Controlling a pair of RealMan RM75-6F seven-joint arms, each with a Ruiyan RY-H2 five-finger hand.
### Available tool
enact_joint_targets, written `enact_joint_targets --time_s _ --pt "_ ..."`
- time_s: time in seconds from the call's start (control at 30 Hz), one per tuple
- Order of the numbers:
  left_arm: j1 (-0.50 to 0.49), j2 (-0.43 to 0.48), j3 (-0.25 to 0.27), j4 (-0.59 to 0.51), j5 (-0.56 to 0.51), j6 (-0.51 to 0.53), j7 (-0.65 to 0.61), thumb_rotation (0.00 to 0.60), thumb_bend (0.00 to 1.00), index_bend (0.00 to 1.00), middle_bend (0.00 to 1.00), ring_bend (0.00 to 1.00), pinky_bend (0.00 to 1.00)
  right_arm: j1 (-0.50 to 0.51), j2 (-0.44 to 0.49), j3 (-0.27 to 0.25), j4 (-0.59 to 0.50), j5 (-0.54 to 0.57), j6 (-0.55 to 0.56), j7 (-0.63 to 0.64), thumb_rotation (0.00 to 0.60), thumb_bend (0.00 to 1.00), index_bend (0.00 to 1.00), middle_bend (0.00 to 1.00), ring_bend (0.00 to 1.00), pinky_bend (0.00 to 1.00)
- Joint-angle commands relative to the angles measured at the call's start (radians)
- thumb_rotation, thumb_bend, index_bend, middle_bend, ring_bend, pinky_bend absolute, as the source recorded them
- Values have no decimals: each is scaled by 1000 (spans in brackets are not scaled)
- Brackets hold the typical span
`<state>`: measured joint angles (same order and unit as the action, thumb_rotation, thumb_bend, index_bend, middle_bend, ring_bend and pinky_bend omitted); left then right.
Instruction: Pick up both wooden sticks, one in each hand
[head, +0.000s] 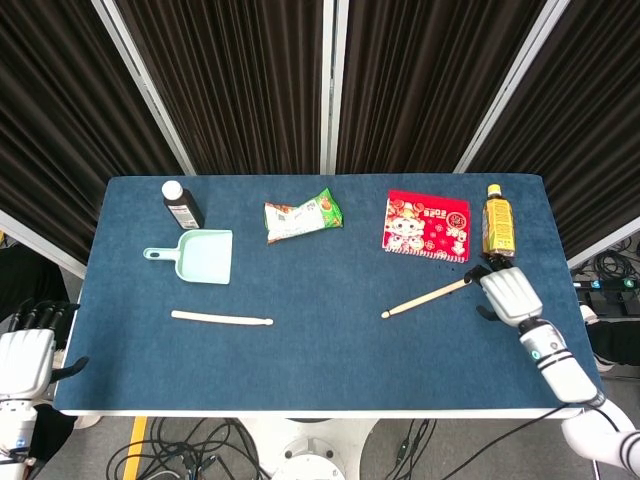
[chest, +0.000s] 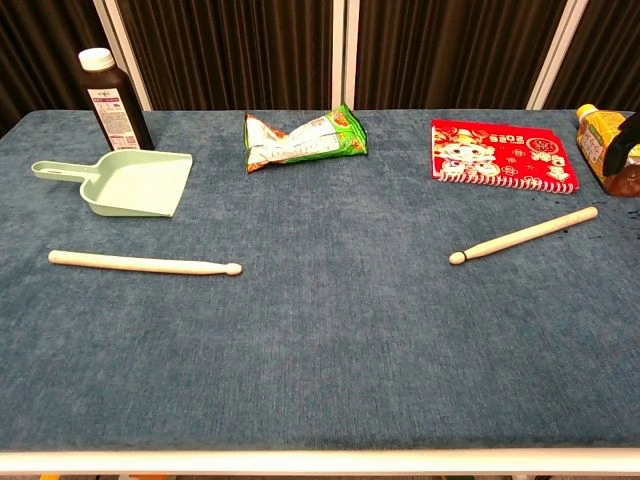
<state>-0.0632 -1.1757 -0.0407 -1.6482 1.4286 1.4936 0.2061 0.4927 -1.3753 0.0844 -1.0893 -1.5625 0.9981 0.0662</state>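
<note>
With the left hand held open beside the near tabletop edge, well apart from the left wooden stick, the empty right hand was best lowered onto the right wooden stick, clear of the tea bottle.

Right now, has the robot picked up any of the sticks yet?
Not yet. Both sticks lie flat on the table. The right hand is over the table at the right stick's thick end, not clearly gripping. The left hand sits off the table's edge, far from the left stick.
</note>
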Motion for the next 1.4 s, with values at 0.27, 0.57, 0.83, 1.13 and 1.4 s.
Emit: enact_joint_targets --time_s 0.27,0.57,0.83,1.13,1.4 --pt "-9 -2 -5 4 -11 -20 -7 600 0 233 217 147 115 66 -211 -18 291 13 -40 1 600 110 424 393 144 167" --pt "-12 -2 -7 10 -12 -25 -16 600 0 233 217 147 115 100 -300 -35 418 5 -46 45 600 209 463 436 175 181" --pt "-9 -1 -7 18 -13 -21 -27 600 0 233 217 147 115 118 -338 -58 478 -5 -55 65 600 228 482 447 180 186" --pt "1 -14 2 39 -9 -16 -44 600 0 233 217 147 115 123 -361 -71 516 -2 -58 72 600 234 507 465 195 189" --pt "-9 -13 -7 49 -9 -26 -54 600 0 233 217 147 115 126 -368 -76 529 3 -57 71 600 343 554 487 234 203"
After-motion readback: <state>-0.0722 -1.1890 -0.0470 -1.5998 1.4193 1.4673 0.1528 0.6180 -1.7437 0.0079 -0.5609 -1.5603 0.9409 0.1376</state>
